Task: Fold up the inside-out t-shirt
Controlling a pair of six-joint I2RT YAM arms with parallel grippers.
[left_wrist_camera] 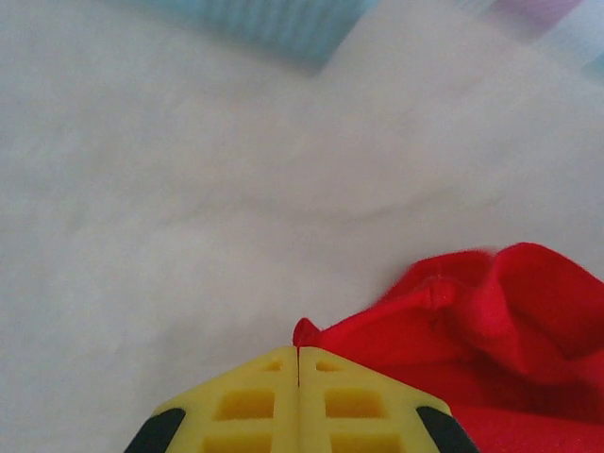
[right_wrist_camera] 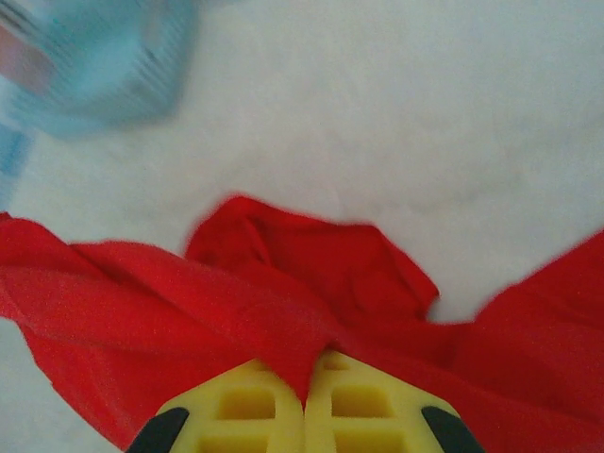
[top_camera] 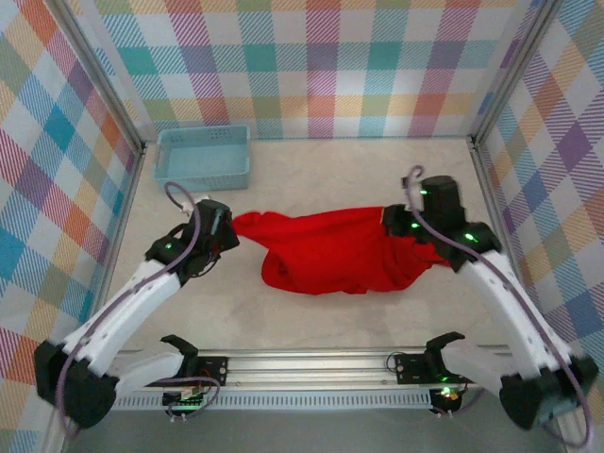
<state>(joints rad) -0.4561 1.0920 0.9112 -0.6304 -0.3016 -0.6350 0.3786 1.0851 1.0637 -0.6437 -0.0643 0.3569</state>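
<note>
On the pale table (top_camera: 283, 321), red t-shirt (top_camera: 330, 250) bunched, left claw (left_wrist_camera: 298, 351) and right claw (right_wrist_camera: 307, 377) each pinching an edge.

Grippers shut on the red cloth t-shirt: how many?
2. The left gripper pinches the bright red soft cloth t-shirt's left tip; the right gripper clamps a fold at its right end.

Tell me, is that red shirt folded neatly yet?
Not folded: the t-shirt is bunched and wrinkled, stretched between the left gripper and right gripper, both shut on it.
</note>
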